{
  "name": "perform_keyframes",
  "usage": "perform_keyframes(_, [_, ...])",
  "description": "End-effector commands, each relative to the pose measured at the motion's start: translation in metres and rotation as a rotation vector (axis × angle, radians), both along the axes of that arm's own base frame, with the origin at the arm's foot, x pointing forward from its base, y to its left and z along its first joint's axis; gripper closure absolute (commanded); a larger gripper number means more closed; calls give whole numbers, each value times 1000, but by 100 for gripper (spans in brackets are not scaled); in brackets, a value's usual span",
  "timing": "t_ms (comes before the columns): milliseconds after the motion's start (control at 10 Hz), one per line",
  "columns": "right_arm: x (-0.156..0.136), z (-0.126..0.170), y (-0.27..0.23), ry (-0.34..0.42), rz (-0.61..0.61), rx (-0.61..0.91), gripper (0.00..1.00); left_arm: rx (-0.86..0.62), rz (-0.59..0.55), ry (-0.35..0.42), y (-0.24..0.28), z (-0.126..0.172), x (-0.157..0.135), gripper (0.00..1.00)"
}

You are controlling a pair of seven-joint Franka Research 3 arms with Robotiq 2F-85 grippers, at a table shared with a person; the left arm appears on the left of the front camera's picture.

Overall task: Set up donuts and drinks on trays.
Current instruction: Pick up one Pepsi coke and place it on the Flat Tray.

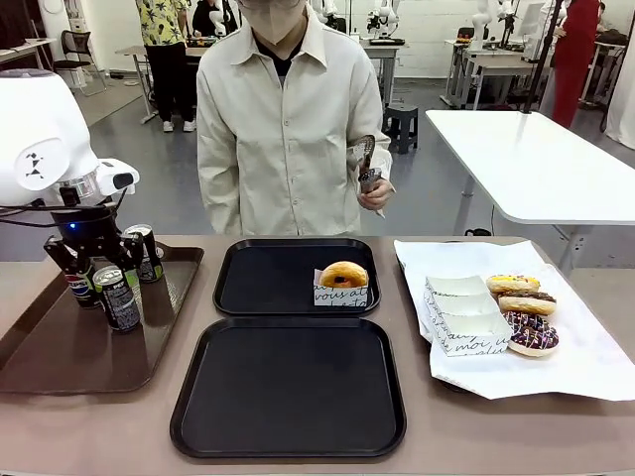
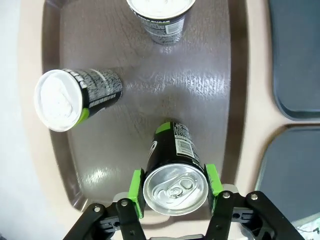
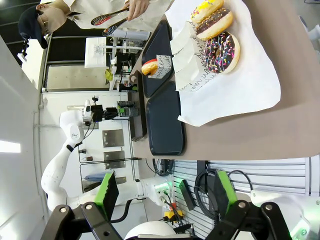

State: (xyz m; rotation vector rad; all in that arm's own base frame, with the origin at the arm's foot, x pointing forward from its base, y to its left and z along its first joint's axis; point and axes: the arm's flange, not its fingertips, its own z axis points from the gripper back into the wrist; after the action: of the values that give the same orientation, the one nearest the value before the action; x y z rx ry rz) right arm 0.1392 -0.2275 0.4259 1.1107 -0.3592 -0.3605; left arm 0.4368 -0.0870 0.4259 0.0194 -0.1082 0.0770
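My left gripper (image 1: 111,276) hangs over the long brown tray (image 1: 60,347), shut on a black soda can (image 2: 172,165) with a silver top; the green pads (image 2: 136,192) press both its sides. Two more cans stand nearby, a Pepsi one (image 1: 81,288) and a black one (image 1: 147,253). Two black trays lie mid-table. The far tray (image 1: 263,278) holds one glazed donut (image 1: 343,275) in a lettered white sleeve; the near tray (image 1: 288,387) is bare. My right gripper (image 3: 167,195) is open off the table's right side, with nothing between its fingers.
At the right a white paper (image 1: 585,357) carries a stack of sleeves (image 1: 461,315) and three donuts: yellow-iced (image 1: 513,284), chocolate (image 1: 527,302), sprinkled (image 1: 533,335). A person stands at the far edge holding tongs (image 1: 367,164) in one hand.
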Motion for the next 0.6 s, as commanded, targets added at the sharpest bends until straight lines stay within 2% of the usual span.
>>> perform_keyframes(0, [-1,-1,-1,-29,3,18,0,29,-68,-22,-13,92,-37,100])
perform_keyframes(100, [-1,-1,-1,-29,3,18,0,30,-113,-30,-21,138,-60,100])
perform_keyframes(200, [-1,-1,-1,-29,3,18,0,26,-135,-25,-26,170,-78,100])
perform_keyframes(300, [-1,-1,-1,-29,3,18,0,9,-147,-23,-25,185,-90,100])
perform_keyframes(400, [-1,-1,-1,-29,3,18,0,-1,-69,8,-23,190,-94,100])
perform_keyframes(500, [-1,-1,-1,-29,3,18,0,35,-119,-33,-28,177,-97,100])
